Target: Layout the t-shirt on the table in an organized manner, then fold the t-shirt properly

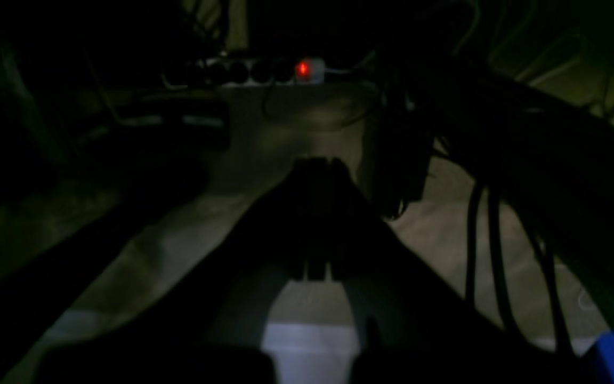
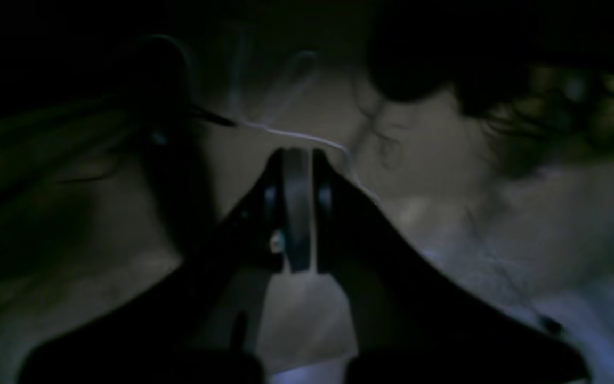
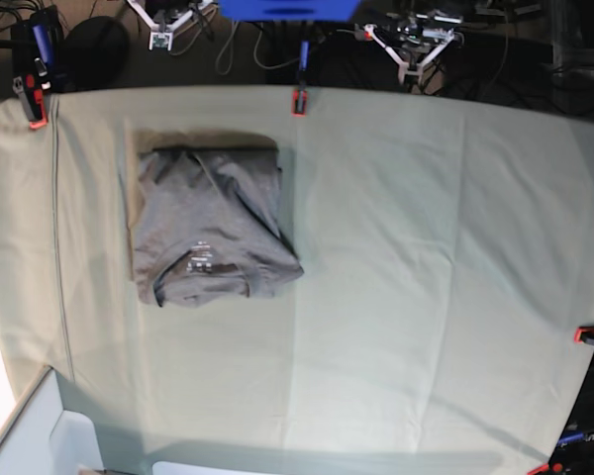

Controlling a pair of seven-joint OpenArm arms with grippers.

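Note:
The grey t-shirt (image 3: 213,233) lies folded into a rough rectangle on the left back part of the table (image 3: 426,257), with its small neck label facing up near the front edge. Both grippers show at the top of the base view, and both are away from the shirt. In the dim left wrist view my left gripper (image 1: 317,162) has its fingers pressed together and holds nothing. In the dim right wrist view my right gripper (image 2: 297,154) also has its fingers together and is empty. Both wrist views show a dark floor area, not the shirt.
Red-orange clamps (image 3: 300,101) hold the cloth at the table's edges. A power strip with a red light (image 1: 301,69) and dark cables (image 1: 499,256) lie near my left gripper. A thin pale cable (image 2: 307,138) runs past my right gripper. A white bin (image 3: 49,435) stands at the front left.

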